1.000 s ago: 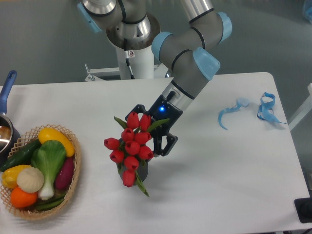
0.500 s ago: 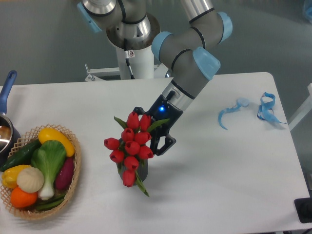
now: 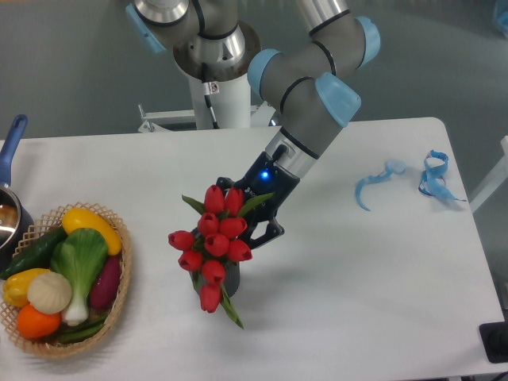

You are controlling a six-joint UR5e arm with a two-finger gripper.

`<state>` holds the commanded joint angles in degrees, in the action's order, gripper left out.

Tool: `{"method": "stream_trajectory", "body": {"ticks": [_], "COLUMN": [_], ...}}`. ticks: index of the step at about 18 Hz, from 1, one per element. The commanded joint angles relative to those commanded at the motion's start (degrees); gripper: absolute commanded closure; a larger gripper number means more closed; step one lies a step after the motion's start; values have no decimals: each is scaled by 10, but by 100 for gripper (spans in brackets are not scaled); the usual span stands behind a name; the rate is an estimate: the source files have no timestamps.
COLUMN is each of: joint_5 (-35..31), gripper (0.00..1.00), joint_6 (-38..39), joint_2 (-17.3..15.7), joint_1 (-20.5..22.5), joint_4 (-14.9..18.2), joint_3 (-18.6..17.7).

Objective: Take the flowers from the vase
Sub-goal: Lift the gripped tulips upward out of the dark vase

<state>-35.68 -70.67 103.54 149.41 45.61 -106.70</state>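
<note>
The flowers (image 3: 216, 244), a bunch of red tulip buds with green leaves, stand in the small dark grey vase (image 3: 229, 278) near the middle of the table. My gripper (image 3: 242, 213) reaches in from the upper right at the level of the upper buds. One black finger (image 3: 267, 229) presses against the bunch's right side. The other finger is mostly hidden behind the top buds. The jaws look closed on the bunch, which leans slightly to the left. The vase rests on the table.
A woven basket (image 3: 117, 298) of vegetables sits at the front left, with a pot (image 3: 9, 214) and its blue handle at the left edge. Blue ribbon scraps (image 3: 432, 176) lie at the far right. The robot's base (image 3: 214, 87) stands behind the table.
The fingers have drawn closer together around the bunch. The flowers and vase have stayed in nearly the same place.
</note>
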Motion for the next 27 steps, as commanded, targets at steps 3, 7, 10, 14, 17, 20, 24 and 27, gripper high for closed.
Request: {"method": "stream_trajectory", "body": {"ticks": [3,7,10,14,17,20,24,27], "joint_5": [1,15,22,27,46,58,60,58], "gripper": [52,52,52,52,52,53,52,53], "joint_6": [44,95,141,175,210,260,282,281], "joint_2": [-32,-66,-76,-80,-81,-82,-81,-78], "joint_1": [-1,-4,-4,-5,-4,-3,0,18], "joint_4": [1,4,5,5,5,7,7,8], "joint_3": [1,18,43,71,101,138,158,163]}}
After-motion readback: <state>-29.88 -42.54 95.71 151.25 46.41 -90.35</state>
